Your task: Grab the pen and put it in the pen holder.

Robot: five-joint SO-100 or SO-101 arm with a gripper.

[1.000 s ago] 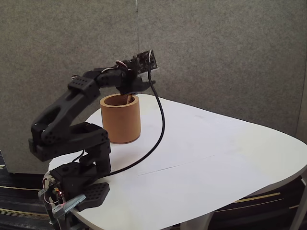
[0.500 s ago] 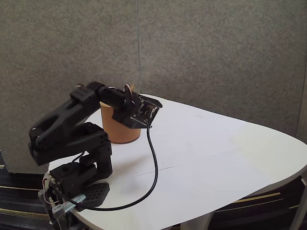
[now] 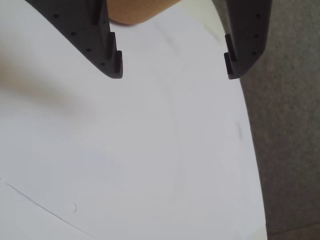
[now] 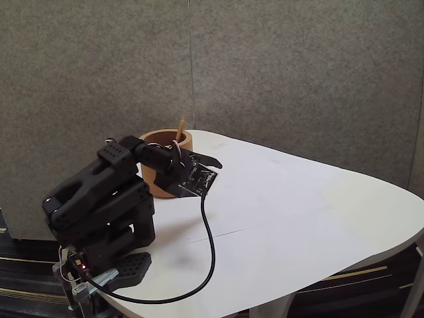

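Pen [image 4: 180,128] | near-upright in pen holder [image 4: 154,179] | tip up

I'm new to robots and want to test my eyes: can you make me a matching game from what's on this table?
Things:
1. pen
2. pen holder
3. hand
4. black cable

States:
a. open, holding nothing
b. curls across the white table
c. stands in the cup, leaning on its rim
d. orange-brown, behind the arm

Pairs: 1-c, 2-d, 3-a, 4-b
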